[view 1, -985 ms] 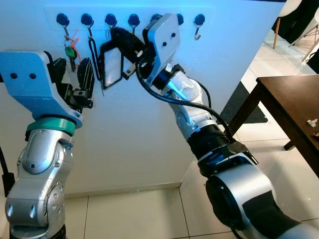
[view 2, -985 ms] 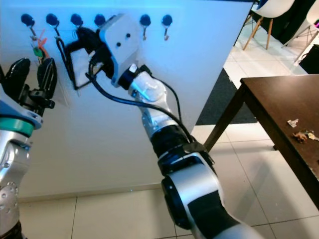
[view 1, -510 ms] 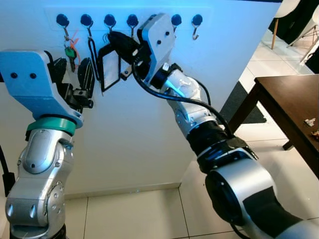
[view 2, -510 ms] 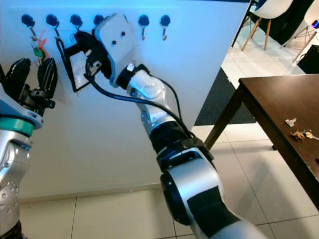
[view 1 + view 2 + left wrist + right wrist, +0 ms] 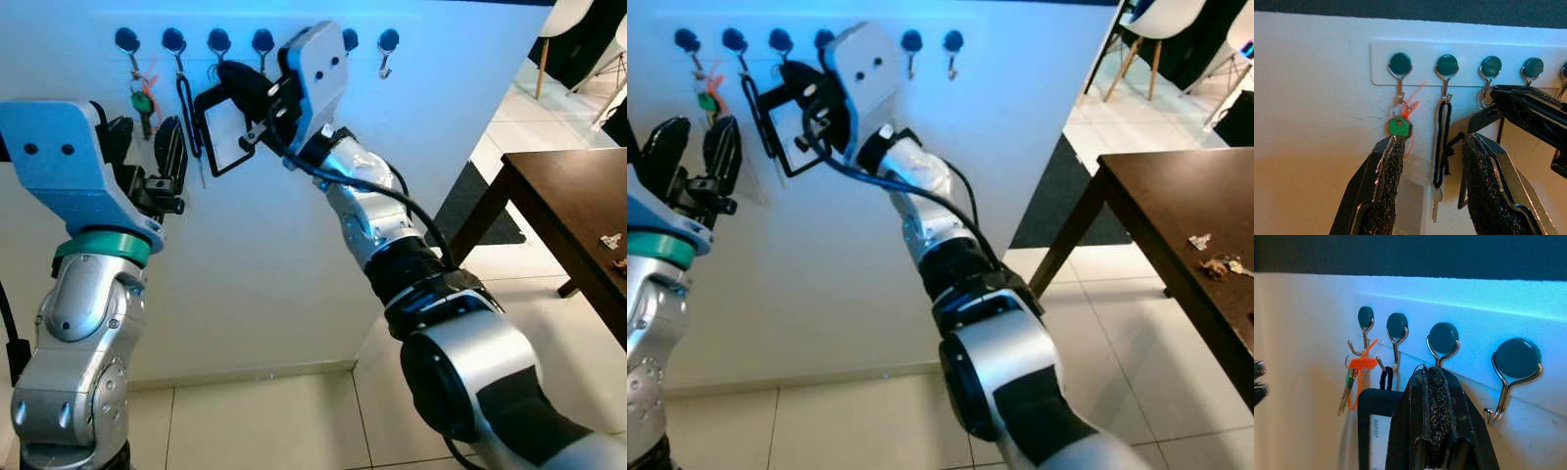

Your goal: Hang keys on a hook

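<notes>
Since a second ago my right gripper (image 5: 227,80) has stayed at about the same height, up by the third hook (image 5: 1443,340) on the white wall (image 5: 255,264), fingers pinched tight on the black-framed key tag (image 5: 227,132). The left gripper (image 5: 1432,166) hangs open beneath the green key (image 5: 1399,126). A dark wooden worktop (image 5: 578,211) stands right, on pale tiles (image 5: 294,421).
</notes>
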Controlling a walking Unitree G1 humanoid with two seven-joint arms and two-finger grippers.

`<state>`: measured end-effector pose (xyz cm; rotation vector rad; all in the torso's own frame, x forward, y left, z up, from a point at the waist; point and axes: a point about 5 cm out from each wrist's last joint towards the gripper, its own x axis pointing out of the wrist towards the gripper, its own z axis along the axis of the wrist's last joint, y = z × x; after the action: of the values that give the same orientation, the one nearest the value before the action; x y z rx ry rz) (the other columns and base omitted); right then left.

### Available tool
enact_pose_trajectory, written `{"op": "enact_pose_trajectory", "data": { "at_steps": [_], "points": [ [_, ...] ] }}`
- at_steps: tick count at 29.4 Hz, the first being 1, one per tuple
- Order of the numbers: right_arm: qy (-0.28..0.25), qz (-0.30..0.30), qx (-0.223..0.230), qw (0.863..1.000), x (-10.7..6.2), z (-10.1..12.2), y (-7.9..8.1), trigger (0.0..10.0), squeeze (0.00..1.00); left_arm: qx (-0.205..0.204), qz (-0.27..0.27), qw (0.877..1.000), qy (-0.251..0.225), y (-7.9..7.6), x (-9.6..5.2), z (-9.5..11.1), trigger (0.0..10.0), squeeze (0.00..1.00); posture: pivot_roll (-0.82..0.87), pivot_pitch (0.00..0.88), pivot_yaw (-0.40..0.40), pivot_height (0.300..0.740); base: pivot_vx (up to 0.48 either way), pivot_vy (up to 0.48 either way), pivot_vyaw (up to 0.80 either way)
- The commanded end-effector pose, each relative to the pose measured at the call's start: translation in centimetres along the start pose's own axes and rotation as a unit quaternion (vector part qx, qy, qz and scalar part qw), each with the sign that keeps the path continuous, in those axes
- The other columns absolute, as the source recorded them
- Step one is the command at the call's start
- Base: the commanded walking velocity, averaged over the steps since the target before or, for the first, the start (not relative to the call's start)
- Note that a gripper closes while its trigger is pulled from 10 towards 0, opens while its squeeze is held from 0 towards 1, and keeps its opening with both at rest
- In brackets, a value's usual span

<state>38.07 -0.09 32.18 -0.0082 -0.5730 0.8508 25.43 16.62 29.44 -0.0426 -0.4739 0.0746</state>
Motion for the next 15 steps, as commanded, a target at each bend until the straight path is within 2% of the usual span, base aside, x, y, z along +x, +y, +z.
{"op": "enact_pose_trajectory", "data": {
  "at_steps": [1,4,5,12,13,14,15],
  "points": [
    [0.001,-0.029,0.028,0.999,0.1,0.2,-0.8,10.0,0.00,-0.004,-0.005,1.000,-0.007,-0.2,-0.1,0.4,10.0,0.00,0.06,0.080,0.050,0.740,0.000,0.000,0.00],
    [0.005,-0.023,0.028,0.999,0.1,0.1,-0.7,10.0,0.00,-0.004,-0.005,1.000,-0.007,-0.2,-0.1,0.5,10.0,0.00,0.06,0.080,0.050,0.740,0.000,0.000,0.00],
    [0.029,0.011,0.017,0.999,0.0,-0.6,0.0,10.0,0.00,-0.005,-0.004,1.000,-0.007,-0.2,-0.1,0.5,10.0,0.00,0.06,0.080,0.050,0.740,0.000,0.000,0.00],
    [0.040,0.024,0.000,0.999,-0.1,-1.0,0.4,10.0,0.00,-0.005,-0.004,1.000,-0.006,-0.2,0.0,0.5,10.0,0.00,0.06,0.084,0.051,0.740,0.000,0.000,0.00],
    [0.017,0.014,-0.021,1.000,-0.1,-0.5,0.3,10.0,0.00,-0.006,-0.004,1.000,-0.005,-0.2,0.0,0.4,10.0,0.00,0.06,0.086,0.053,0.740,0.000,0.000,0.00],
    [0.017,0.014,-0.021,1.000,-0.1,-0.5,0.3,10.0,0.00,-0.006,-0.004,1.000,-0.005,-0.2,0.0,0.4,10.0,0.00,0.06,0.086,0.053,0.740,0.000,0.000,0.00],
    [-0.036,-0.006,-0.052,0.998,0.1,1.0,0.1,10.0,0.00,-0.006,-0.005,1.000,-0.003,-0.2,-0.1,0.3,10.0,0.00,0.06,0.087,0.054,0.740,0.000,0.000,0.00]
  ]
}}
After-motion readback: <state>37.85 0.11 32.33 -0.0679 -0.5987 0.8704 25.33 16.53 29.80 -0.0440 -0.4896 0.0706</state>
